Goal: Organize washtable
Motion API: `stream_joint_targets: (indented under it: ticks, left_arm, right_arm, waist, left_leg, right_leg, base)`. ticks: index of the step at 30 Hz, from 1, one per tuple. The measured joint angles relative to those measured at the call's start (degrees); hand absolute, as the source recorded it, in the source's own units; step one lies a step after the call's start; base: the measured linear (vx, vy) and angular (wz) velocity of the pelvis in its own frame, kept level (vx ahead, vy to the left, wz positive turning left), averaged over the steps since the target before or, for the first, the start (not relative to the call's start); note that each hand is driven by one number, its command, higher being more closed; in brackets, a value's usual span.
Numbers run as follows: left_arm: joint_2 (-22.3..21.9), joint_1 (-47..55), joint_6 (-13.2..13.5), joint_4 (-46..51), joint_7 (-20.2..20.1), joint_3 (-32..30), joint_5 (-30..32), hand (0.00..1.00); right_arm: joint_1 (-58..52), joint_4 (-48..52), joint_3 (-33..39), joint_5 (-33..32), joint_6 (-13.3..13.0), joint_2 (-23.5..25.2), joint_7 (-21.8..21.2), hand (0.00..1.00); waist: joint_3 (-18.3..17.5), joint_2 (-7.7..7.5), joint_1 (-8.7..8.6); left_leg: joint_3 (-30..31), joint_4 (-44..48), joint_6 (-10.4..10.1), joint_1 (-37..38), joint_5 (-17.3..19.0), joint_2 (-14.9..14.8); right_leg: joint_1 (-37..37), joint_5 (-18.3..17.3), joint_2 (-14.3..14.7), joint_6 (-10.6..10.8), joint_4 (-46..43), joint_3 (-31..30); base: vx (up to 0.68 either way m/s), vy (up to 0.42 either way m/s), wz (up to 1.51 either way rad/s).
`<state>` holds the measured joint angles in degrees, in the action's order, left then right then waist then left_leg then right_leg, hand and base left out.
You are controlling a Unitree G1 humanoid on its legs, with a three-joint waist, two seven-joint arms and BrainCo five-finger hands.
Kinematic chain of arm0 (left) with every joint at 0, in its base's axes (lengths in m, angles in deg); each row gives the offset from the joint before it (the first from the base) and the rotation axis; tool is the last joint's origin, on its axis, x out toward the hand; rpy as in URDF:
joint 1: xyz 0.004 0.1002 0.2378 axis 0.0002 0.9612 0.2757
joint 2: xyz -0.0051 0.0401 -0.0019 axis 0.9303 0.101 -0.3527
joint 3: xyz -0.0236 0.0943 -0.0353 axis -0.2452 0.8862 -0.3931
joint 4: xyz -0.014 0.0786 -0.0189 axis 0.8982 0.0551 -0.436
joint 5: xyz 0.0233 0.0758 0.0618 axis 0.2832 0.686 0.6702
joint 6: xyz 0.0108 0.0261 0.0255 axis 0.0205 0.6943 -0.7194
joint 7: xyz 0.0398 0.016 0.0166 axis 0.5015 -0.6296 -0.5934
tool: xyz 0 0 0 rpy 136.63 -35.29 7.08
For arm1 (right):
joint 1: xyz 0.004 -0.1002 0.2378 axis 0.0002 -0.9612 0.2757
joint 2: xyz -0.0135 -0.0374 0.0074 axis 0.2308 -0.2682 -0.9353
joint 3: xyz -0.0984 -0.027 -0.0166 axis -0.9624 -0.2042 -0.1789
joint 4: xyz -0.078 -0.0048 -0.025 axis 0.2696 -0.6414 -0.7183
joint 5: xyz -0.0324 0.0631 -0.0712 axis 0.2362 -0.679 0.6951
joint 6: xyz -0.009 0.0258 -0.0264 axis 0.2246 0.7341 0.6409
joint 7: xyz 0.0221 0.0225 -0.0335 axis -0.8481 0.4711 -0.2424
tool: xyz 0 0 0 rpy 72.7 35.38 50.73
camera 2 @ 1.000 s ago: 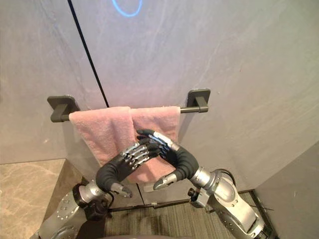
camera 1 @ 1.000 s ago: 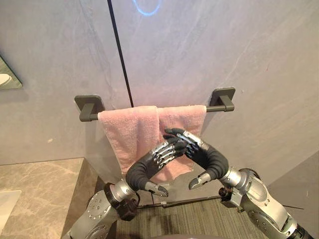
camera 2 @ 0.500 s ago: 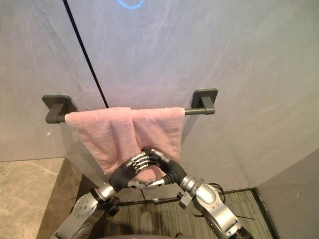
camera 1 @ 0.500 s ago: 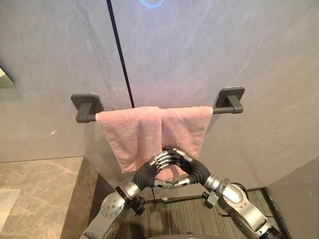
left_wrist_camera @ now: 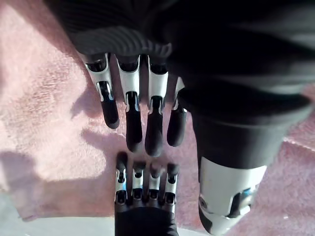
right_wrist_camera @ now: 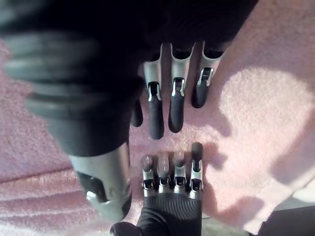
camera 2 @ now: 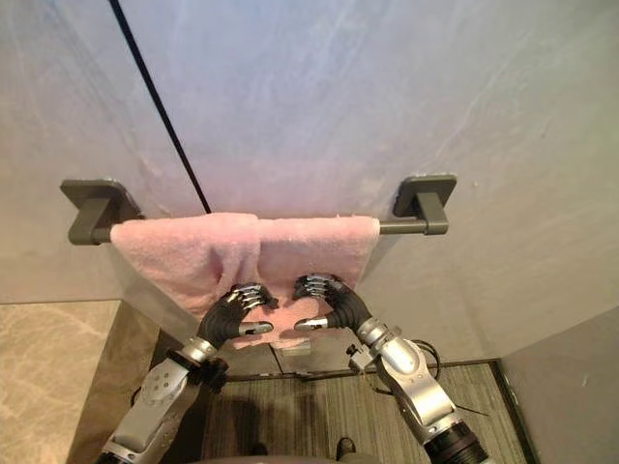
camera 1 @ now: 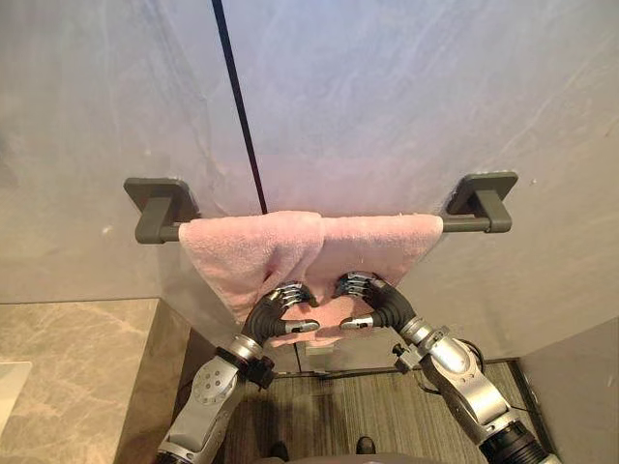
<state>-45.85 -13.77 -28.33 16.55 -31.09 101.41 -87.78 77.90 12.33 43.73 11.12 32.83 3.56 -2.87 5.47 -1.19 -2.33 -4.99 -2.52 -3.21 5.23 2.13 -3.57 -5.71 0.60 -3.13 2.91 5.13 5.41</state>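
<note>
Grey stone wall backs a dark bar where the pink towel hangs, draped but bunched at its middle. Left hand and right hand press its lower half with bent fingers, so the smoothing looks unfinished. Wrist views show opposing fingertips just apart; head views show the fold.

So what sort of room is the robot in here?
Most likely a bathroom: a pink towel hangs over a dark rail fixed to a grey stone-look wall, and a marble-look counter sits to the robot's left.
</note>
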Motion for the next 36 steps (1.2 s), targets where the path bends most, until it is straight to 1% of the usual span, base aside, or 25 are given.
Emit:
stream_joint_targets:
  ticks: [5, 7, 9, 11, 14, 15, 17, 21, 25, 27, 30, 36]
  left_arm:
    - [-0.6, 0.3, 0.0, -1.3, 0.6, -2.0, 0.4, 0.00]
    - [-1.8, 0.7, 0.0, -1.5, 0.6, -3.7, 0.5, 0.00]
    - [-2.4, 1.1, 0.0, -1.9, 0.8, -4.7, 0.5, 0.00]
    - [-2.6, 1.4, 0.0, -1.9, 0.8, -6.6, 0.5, 0.00]
    - [-4.1, 2.7, 0.0, -1.9, 1.4, -10.8, 0.5, 0.00]
    - [-4.4, 2.7, 0.0, -1.9, 2.1, -12.0, 0.4, 0.00]
    - [-4.5, 2.8, 0.0, -1.8, 2.3, -14.4, 0.3, 0.00]
    - [-5.0, 4.4, 0.2, -0.4, 3.3, -18.3, -0.1, 0.00]
    - [-6.5, 5.5, 0.3, 0.8, 3.3, -20.6, -0.1, 0.00]
    - [-7.0, 6.4, 0.3, 1.3, 3.3, -21.2, -0.2, 0.00]
    - [-8.9, 6.8, 0.3, 1.3, 3.4, -23.9, -0.9, 0.00]
    - [-9.9, 8.3, 0.3, 1.3, 3.5, -25.7, -2.4, 0.00]
  right_arm:
    - [0.0, -1.6, 2.5, 1.4, 0.0, 1.7, 0.2, 0.00]
    - [-0.2, -1.6, 4.3, 3.0, 0.0, 2.5, 0.9, 0.00]
    - [-0.6, -1.6, 5.6, 3.2, -0.1, 3.0, 1.2, 0.00]
    - [-0.7, -1.6, 7.0, 3.3, -0.1, 3.5, 1.4, 0.00]
    - [-1.4, -1.6, 9.4, 3.3, -0.1, 4.1, 2.3, 0.00]
    - [-1.9, -1.6, 11.2, 3.3, -0.1, 4.7, 2.4, 0.00]
    - [-2.0, -1.5, 13.2, 3.3, -0.1, 5.0, 2.8, 0.00]
    - [-3.6, -0.7, 18.8, 3.3, -0.2, 5.9, 4.9, 0.00]
    - [-4.5, -0.7, 21.9, 3.3, -0.2, 6.1, 5.2, 0.00]
    - [-5.6, 0.0, 23.7, 3.3, -0.2, 7.1, 6.1, 0.00]
    - [-6.9, 1.4, 25.7, 3.3, -0.2, 7.9, 6.3, 0.00]
    - [-8.8, 1.5, 28.3, 3.2, -0.2, 9.9, 7.3, 0.00]
  waist:
    - [0.1, -0.40, -0.06]
    - [0.3, -0.86, -0.05]
    - [0.3, -0.99, -0.02]
    - [0.3, -1.00, -0.06]
    - [0.3, -1.01, -0.01]
    - [0.3, -1.01, 0.01]
    - [0.3, -1.00, 0.01]
    - [0.1, -1.04, 0.04]
    - [0.0, -1.10, 0.02]
    - [0.0, -1.04, 0.01]
    - [-0.1, -1.08, -0.03]
    - [-0.5, -0.94, -0.09]
  left_leg:
    - [0.0, 0.1, 0.0, 0.0, 0.0, 0.0]
    - [0.1, 0.3, 0.0, 0.0, 0.0, -0.1]
    - [0.1, 0.3, 0.0, -0.2, 0.0, -0.1]
    - [0.1, 0.3, 0.0, -0.4, -0.3, 0.0]
    - [0.2, 0.3, 0.0, -0.3, -0.4, 0.0]
    - [0.3, 0.3, 0.0, -0.3, -0.6, 0.0]
    - [0.5, 0.1, 0.0, -0.2, -0.8, 0.1]
    - [0.6, -0.8, 0.0, 0.4, -1.3, 0.1]
    - [0.5, -0.8, 0.0, 0.4, -1.3, 0.1]
    - [0.6, -0.8, 0.0, 0.4, -1.3, 0.1]
    - [0.6, -0.8, 0.0, 0.5, -1.3, 0.1]
    - [0.8, -0.9, 0.0, 1.0, -1.3, 0.1]
  right_leg:
    - [0.1, 0.0, 0.0, 0.0, -0.3, -0.1]
    - [0.2, 0.0, 0.0, 0.0, -0.6, -0.1]
    - [0.7, 0.0, 0.0, 0.0, -1.1, -0.3]
    - [1.0, 0.0, 0.0, 0.0, -1.3, -0.2]
    - [1.0, 0.0, 0.0, 0.0, -1.7, 0.2]
    - [1.0, 0.0, -0.1, 0.0, -1.7, 0.4]
    - [1.0, 0.0, -0.1, 0.0, -1.8, 0.5]
    - [1.0, 0.0, -0.1, 0.0, -1.8, 0.7]
    - [0.9, 0.0, -0.1, 0.0, -1.6, 0.7]
    - [0.8, 0.0, -0.1, 0.0, -1.5, 0.7]
    - [0.7, 0.0, -0.1, 0.0, -1.3, 0.8]
    - [-0.1, 0.0, -0.1, 0.0, -1.1, 1.0]
  base:
    - [-0.05, -0.009, 0.00]
    - [-0.06, -0.008, -0.01]
    - [-0.06, -0.007, -0.03]
    - [-0.04, -0.004, 0.00]
    - [-0.04, -0.005, 0.02]
    - [-0.04, -0.007, 0.07]
    - [-0.06, -0.010, 0.06]
    - [-0.04, -0.007, 0.01]
    - [0.00, 0.000, 0.00]
    - [0.00, 0.000, 0.00]
    - [0.00, 0.000, 0.00]
    - [-0.02, -0.005, 0.02]
